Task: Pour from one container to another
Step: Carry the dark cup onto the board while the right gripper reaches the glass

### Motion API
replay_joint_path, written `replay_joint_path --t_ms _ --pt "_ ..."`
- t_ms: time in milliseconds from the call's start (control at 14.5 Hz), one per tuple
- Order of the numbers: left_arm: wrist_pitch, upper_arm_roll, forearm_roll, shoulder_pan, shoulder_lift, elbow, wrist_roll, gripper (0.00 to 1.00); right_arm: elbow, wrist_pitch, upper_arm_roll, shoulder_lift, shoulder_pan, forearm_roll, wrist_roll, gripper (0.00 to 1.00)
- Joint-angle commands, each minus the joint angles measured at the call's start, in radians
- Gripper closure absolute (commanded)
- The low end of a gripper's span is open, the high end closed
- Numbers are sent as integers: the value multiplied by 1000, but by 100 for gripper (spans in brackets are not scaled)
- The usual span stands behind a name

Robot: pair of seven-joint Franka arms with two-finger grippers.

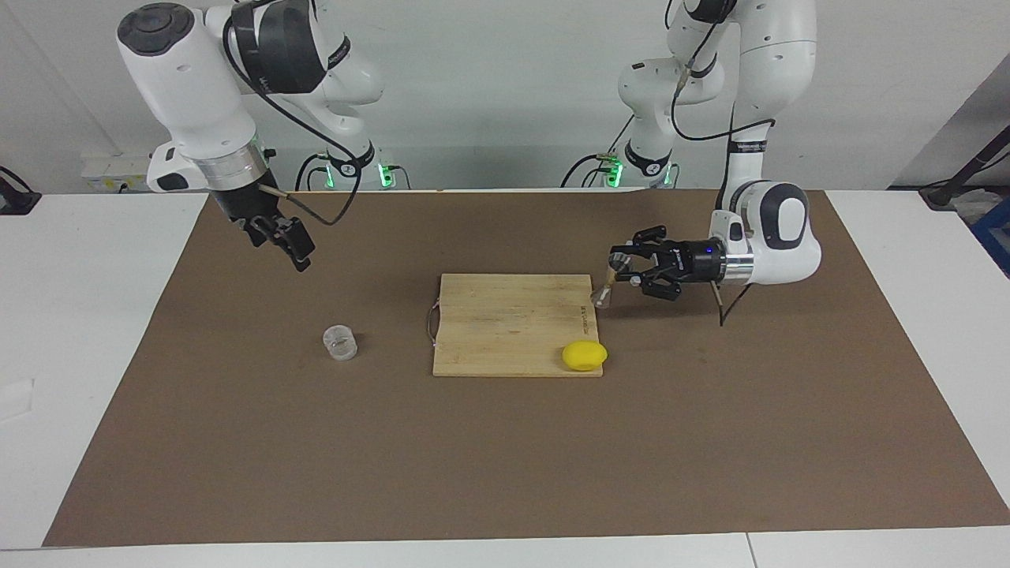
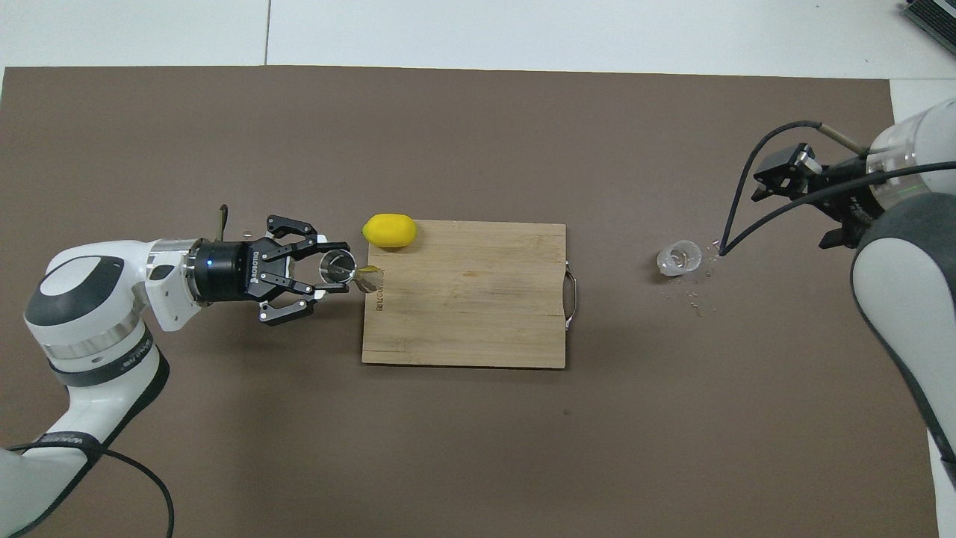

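Observation:
The small clear plastic cup (image 1: 340, 343) stands on the brown mat toward the right arm's end and also shows in the overhead view (image 2: 679, 258). My left gripper (image 1: 621, 276) lies sideways and is shut on the upper cone of the steel jigger (image 1: 604, 292). The jigger hangs tilted at the cutting board's edge nearest the left arm. Both show in the overhead view, the left gripper (image 2: 332, 269) and the jigger (image 2: 351, 271). My right gripper (image 1: 293, 244) hangs in the air over the mat, apart from the cup, and shows in the overhead view (image 2: 780, 175).
A bamboo cutting board (image 1: 505, 323) with a metal handle lies mid-mat. A yellow lemon (image 1: 585, 355) rests at the board's corner toward the left arm. Small bits (image 2: 694, 299) lie scattered on the mat around the cup.

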Motion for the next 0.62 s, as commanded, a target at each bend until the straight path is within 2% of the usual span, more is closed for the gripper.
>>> replay_joint_path --t_ms 0,206,344,550 --pt "151 16 -105 -125 -91 -93 -21 68 -20 24 7 20 -68 131 130 0" --pt "375 15 -210 -269 -143 -104 -71 68 -52 25 7 60 -101 175 249 0" --pt "473 15 -329 -359 -144 -98 -93 67 -60 25 7 95 -117 223 328 0" --pt "600 13 -481 -479 -131 -86 -82 65 -136 45 7 115 -147 293 369 0"
